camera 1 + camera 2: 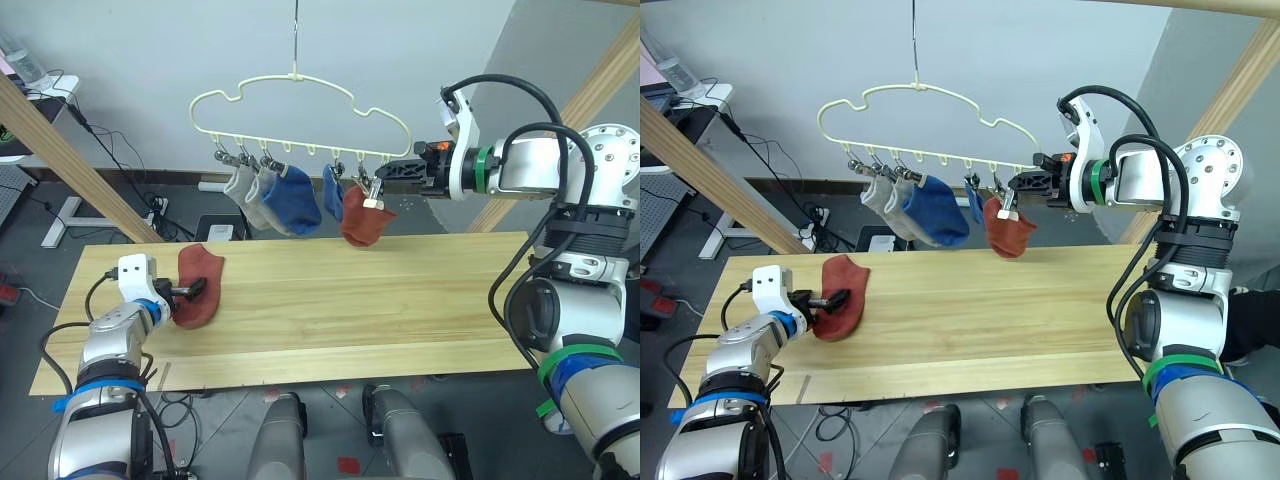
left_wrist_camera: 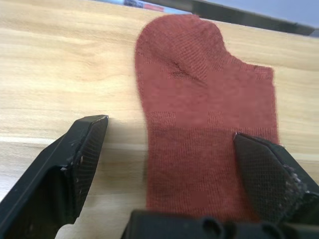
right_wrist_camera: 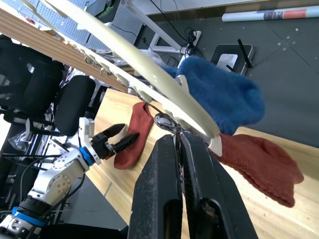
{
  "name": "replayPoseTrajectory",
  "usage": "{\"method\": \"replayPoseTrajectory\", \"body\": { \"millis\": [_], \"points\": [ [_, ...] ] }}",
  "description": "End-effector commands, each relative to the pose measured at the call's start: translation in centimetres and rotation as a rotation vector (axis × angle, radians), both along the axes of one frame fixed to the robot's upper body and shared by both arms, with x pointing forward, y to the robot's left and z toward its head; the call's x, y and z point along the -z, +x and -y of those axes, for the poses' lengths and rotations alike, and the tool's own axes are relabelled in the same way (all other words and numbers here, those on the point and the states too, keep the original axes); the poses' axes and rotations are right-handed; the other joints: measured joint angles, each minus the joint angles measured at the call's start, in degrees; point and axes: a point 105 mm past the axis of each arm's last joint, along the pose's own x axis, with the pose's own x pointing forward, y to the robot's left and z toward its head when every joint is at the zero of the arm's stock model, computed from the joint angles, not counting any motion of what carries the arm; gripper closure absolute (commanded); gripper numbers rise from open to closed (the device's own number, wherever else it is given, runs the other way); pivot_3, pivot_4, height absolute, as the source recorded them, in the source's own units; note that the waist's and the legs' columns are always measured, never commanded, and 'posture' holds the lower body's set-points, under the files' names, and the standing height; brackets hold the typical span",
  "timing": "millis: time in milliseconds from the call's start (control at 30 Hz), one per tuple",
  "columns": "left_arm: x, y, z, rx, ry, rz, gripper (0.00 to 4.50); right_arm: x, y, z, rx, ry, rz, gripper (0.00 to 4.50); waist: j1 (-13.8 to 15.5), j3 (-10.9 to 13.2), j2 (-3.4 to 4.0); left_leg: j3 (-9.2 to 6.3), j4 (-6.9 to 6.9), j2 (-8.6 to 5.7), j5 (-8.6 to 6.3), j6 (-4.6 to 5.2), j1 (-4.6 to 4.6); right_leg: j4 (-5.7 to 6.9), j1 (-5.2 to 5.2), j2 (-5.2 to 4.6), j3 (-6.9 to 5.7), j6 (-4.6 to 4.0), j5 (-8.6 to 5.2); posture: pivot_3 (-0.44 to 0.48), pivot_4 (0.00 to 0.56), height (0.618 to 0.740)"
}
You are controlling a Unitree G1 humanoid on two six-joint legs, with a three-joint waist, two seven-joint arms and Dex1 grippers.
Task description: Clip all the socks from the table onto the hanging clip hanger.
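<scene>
A pale-yellow clip hanger (image 1: 300, 95) hangs above the far edge of the table (image 1: 350, 300). Two grey socks (image 1: 245, 190), two blue socks (image 1: 292, 200) and a rust-red sock (image 1: 365, 222) hang from its clips. My right gripper (image 1: 384, 177) is up at the hanger's right end, shut on the silver clip (image 3: 175, 130) that holds the red sock. Another rust-red sock (image 1: 198, 285) lies flat on the table's left part. My left gripper (image 2: 169, 149) is open and low over that sock's near end, with one finger (image 2: 264, 172) above the sock and the other over bare wood.
Thick wooden frame poles slant down at the left (image 1: 70, 160) and right (image 1: 600, 80). The hanger hangs from a thin metal hook (image 1: 296, 30). Cables and a power strip (image 1: 155, 205) lie on the floor behind the table.
</scene>
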Motion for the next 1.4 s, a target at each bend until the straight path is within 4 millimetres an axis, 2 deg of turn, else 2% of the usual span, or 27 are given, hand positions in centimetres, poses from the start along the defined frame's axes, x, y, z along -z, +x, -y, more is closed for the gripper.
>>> {"method": "replayPoseTrajectory", "body": {
  "millis": [33,200,467,700,800,1033,1200,1400],
  "points": [
    [0.7,0.0,1.5,0.063,-0.102,-0.031,0.0,-1.6,-0.6,-0.3,-0.031,0.038,0.049,4.49,0.04,0.0,0.0,0.0,0.0,-0.01,0.0,0.0,0.0,0.0,0.01,-0.01,0.0,0.0,0.0,-0.01,0.257,0.74],
    [0.7,0.2,1.9,0.085,-0.113,-0.031,0.0,-1.6,-0.5,-0.4,-0.027,0.039,0.045,4.49,-0.01,0.0,0.0,0.0,-0.01,0.0,0.0,0.0,0.02,0.03,0.0,-0.01,0.0,-0.01,0.0,-0.008,0.261,0.74],
    [1.9,-0.1,2.4,0.128,-0.037,-0.089,0.0,-1.7,-0.4,-0.5,-0.022,0.043,0.041,4.49,-0.02,-0.01,0.02,0.01,0.01,0.0,0.0,0.0,0.06,0.11,0.01,-0.01,0.01,-0.01,0.01,-0.014,0.262,0.74],
    [2.0,-0.4,2.2,0.149,0.014,-0.082,1.47,-1.7,-0.4,-0.4,-0.013,0.042,0.043,4.5,-0.02,-0.02,0.04,0.02,0.0,0.0,0.0,0.0,0.07,0.1,0.01,-0.01,0.02,-0.02,0.01,-0.012,0.264,0.74],
    [2.3,-0.6,2.2,0.153,0.013,-0.092,1.77,-1.7,-0.3,-0.4,-0.009,0.041,0.04,4.5,-0.03,-0.02,0.04,0.02,0.0,0.0,0.0,0.0,0.07,0.11,0.01,-0.01,0.03,-0.02,0.01,-0.009,0.266,0.74],
    [1.5,-0.5,3.1,0.192,0.023,-0.036,3.5,-1.8,-0.1,-0.3,-0.001,0.038,0.037,4.5,-0.02,-0.02,0.04,0.02,0.0,0.0,0.0,0.0,0.07,0.1,0.01,-0.02,0.02,-0.02,0.01,-0.007,0.265,0.74],
    [1.0,-0.6,3.8,0.239,0.087,0.0,4.44,-1.8,-0.1,-0.3,0.002,0.038,0.036,4.5,-0.02,-0.02,0.04,0.01,0.0,0.01,0.0,0.0,0.06,0.09,0.01,-0.03,0.02,-0.02,0.01,-0.004,0.263,0.74],
    [-0.9,0.1,4.3,0.242,0.116,0.078,4.47,-1.7,0.1,-0.2,0.013,0.036,0.035,4.5,0.0,-0.02,0.04,0.02,0.0,0.01,0.0,0.0,0.05,0.08,0.01,-0.03,0.02,-0.03,0.02,-0.004,0.263,0.74]
  ]
}}
